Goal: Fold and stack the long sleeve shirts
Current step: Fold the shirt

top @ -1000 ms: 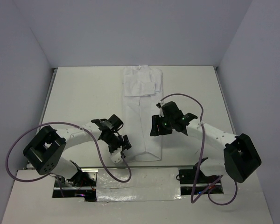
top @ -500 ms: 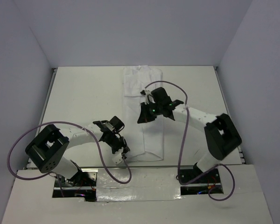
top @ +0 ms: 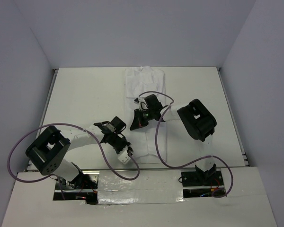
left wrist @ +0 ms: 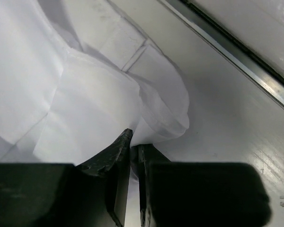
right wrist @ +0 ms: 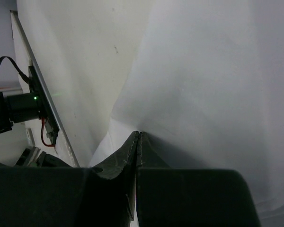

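The long sleeve shirt (top: 144,82) lies as a narrow folded strip down the middle of the desk (top: 85,94), running from 12 o'clock at the far edge toward 6 o'clock near the arm bases. The left end effector (top: 125,155) sits at the strip's 7 o'clock corner. In the left wrist view its jaws are almost together, with a rounded fold of the hem (left wrist: 161,118) pinched between the tips (left wrist: 134,144). The right end effector (top: 134,125) has its arm reached across the garment to the 9 o'clock edge. Its jaws are fully closed (right wrist: 137,135), and the cloth (right wrist: 203,71) tents up to the tips, so it appears to hold a thin pinch of fabric.

Both grips look shallow, so the likeliest failure is slippage: the cloth is thin and caught only at the fingertips, and a brisk lift could pull it free on one side. If one side lets go, the fold would skew or fall open. Either pinch may also have taken only the top layer, in which case the layers would separate instead of moving together. The right arm's purple cable (top: 157,142) lies over the shirt's 3 o'clock side and could drag or wrinkle the cloth as the arm moves. The two end effectors are near each other on the same edge, so careless paths could bring them into contact
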